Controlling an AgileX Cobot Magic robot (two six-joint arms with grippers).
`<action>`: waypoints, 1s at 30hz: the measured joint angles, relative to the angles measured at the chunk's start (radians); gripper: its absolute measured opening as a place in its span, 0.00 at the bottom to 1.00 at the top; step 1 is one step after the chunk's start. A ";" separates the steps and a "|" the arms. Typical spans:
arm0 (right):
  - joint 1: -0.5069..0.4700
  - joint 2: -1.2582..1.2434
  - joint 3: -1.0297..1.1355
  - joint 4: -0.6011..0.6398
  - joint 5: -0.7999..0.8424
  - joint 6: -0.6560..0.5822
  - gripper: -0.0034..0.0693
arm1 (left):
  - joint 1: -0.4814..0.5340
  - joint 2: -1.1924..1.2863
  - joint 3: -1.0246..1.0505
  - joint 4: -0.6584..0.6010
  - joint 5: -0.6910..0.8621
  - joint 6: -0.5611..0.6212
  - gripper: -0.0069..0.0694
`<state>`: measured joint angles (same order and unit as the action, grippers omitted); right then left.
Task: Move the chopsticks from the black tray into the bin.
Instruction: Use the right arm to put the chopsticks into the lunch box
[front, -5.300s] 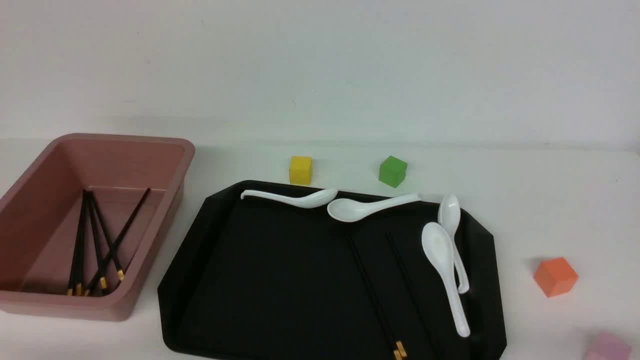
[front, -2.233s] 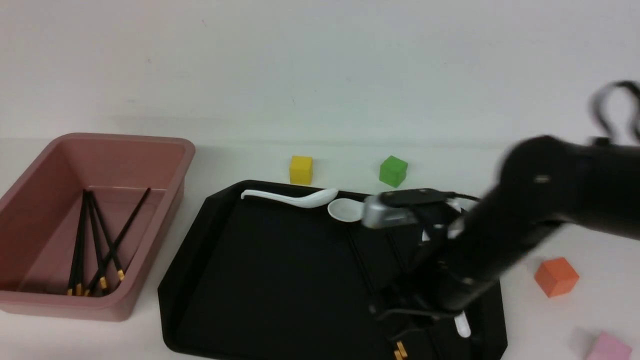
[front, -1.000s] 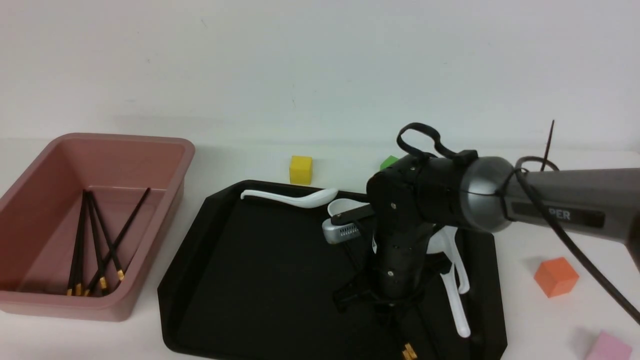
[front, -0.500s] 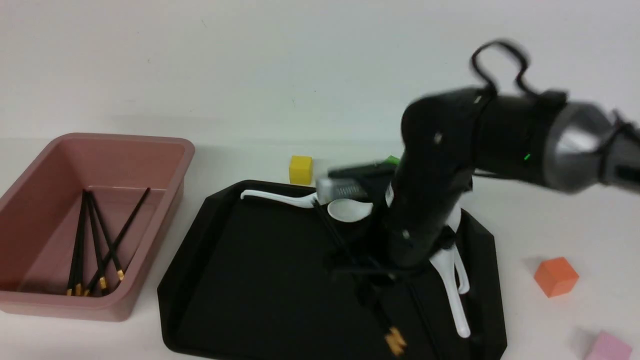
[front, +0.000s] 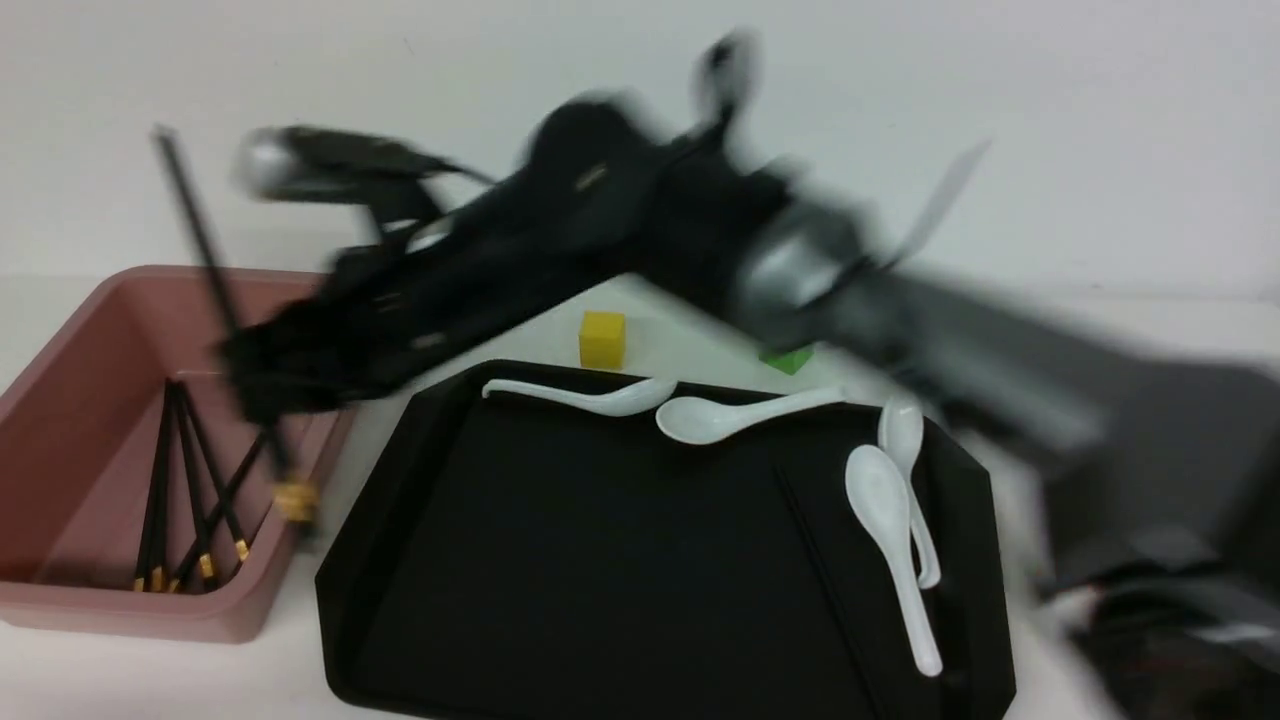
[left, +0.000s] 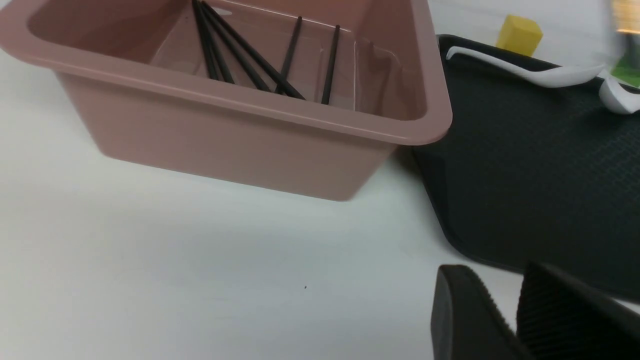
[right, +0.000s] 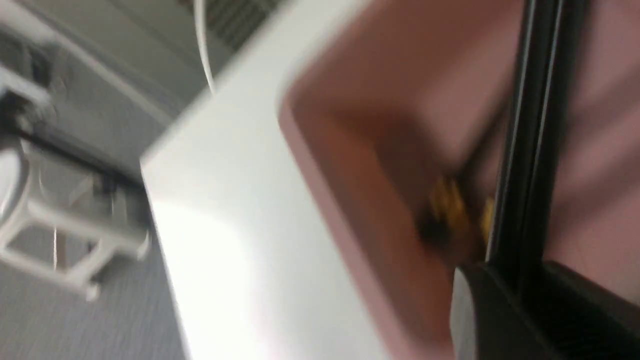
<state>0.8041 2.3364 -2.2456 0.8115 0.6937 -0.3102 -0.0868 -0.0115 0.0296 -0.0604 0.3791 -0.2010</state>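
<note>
Front view shows you the right gripper (front: 268, 385), blurred, over the bin (front: 150, 615). Its fingers are clamped on the chopsticks (front: 200, 250) partway along the shafts, so the thin tips stick up above the fingers and the gold-banded ends hang below, by the bin wall nearest the black tray (front: 560, 560) (motion smear hides whether those ends are inside the rim). More chopsticks (front: 160, 500) lie on the bin's floor, and your left gripper (left: 505, 295) sits low over the table with its fingers (left: 465, 315) part open and holding nothing.
</note>
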 joint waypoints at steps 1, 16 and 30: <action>0.008 0.024 -0.025 0.012 -0.042 -0.013 0.23 | 0.000 0.000 0.000 0.000 0.000 0.000 0.34; 0.061 0.182 -0.140 -0.076 -0.214 -0.017 0.47 | 0.000 0.000 0.000 0.000 0.000 0.000 0.36; 0.027 -0.381 -0.161 -0.811 0.552 0.336 0.03 | 0.000 0.000 0.000 0.000 0.000 0.000 0.37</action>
<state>0.8312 1.9553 -2.4065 0.0000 1.2456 0.0256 -0.0868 -0.0115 0.0296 -0.0604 0.3791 -0.2010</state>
